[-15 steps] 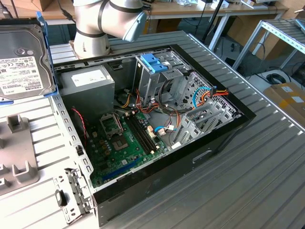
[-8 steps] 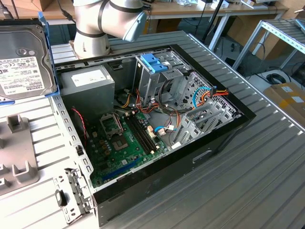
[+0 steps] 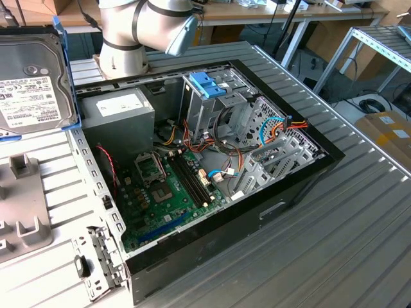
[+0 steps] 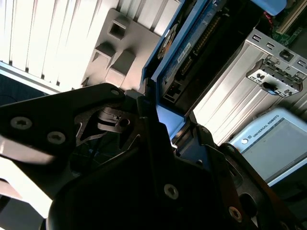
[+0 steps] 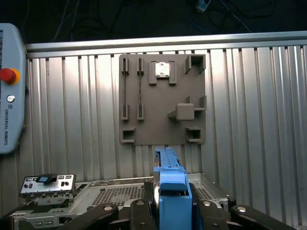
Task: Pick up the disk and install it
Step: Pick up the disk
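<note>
The disk [image 3: 32, 83], dark grey metal with a white label and a light blue bracket along its edges, hangs in the air at the exterior view's upper left, above the ribbed table. In the first wrist view I see it edge-on as a blue strip [image 5: 171, 184], with my gripper [image 5: 171, 203] shut on it and a dark finger on each side. The second wrist view shows the disk's connector end [image 4: 192, 52] sticking out past my gripper [image 4: 165, 120]. The grey fixture plate [image 5: 163, 98] lies below the disk.
An open computer case [image 3: 302, 186] lies on the table with its motherboard exposed. Inside it are a drive cage with a blue caddy handle [image 3: 209, 83] and a grey power supply [image 3: 119, 112]. A teach pendant [image 5: 9, 86] lies beside the fixture plate [image 3: 26, 212].
</note>
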### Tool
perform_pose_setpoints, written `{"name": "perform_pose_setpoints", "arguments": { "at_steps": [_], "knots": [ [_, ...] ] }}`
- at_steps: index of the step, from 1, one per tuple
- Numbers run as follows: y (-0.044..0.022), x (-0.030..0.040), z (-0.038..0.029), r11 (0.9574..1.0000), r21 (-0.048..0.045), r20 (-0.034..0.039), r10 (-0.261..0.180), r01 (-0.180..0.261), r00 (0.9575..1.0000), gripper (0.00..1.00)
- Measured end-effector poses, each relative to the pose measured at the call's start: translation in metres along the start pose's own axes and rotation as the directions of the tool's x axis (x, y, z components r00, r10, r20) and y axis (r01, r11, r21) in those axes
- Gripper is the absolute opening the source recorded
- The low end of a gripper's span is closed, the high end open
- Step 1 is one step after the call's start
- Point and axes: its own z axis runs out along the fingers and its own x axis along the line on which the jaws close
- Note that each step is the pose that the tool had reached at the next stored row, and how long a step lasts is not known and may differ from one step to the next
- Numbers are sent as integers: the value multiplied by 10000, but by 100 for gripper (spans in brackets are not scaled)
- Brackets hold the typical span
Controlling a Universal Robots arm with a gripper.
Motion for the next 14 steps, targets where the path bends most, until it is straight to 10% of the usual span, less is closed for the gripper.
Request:
{"name": "perform_pose_setpoints", "arguments": {
  "at_steps": [14],
  "knots": [
    [-35, 4, 14, 10000, 0, 0, 0, 0, 10000, 37]
  ]
}}
